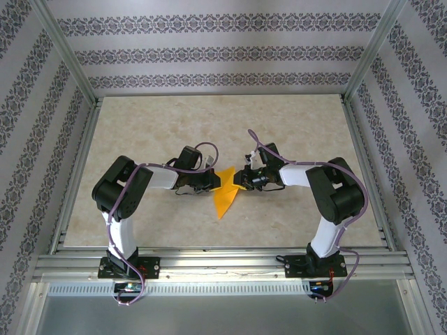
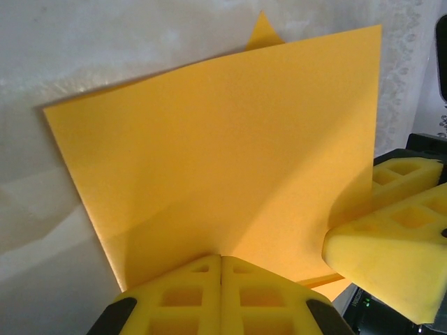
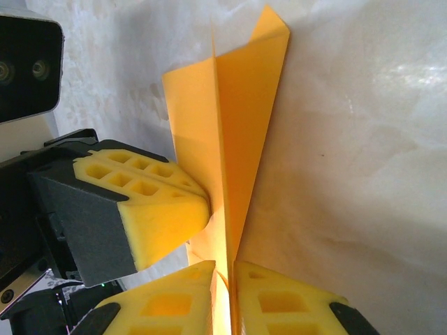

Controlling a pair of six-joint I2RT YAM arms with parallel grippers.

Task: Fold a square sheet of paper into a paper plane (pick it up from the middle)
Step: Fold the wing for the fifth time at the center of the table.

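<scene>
The orange sheet of paper [image 1: 225, 199] is folded into layers with a pointed tip and rests on the table between both arms. My left gripper [image 1: 215, 183] is shut against its surface, and the broad orange face [image 2: 223, 153] rises in front of the left wrist camera. My right gripper [image 1: 239, 183] is closing on the stacked layers along a crease [image 3: 227, 271], so the paper [image 3: 244, 125] appears edge-on there. The two grippers sit close together, each one's yellow fingers [image 2: 391, 244] [image 3: 154, 209] showing in the other's view.
A beige marbled tabletop [image 1: 209, 125] lies under the paper, bounded by aluminium rails and patterned walls [image 1: 223, 56]. Both arm bases [image 1: 129, 265] stand at the near edge. Bare table extends behind and to both sides of the grippers.
</scene>
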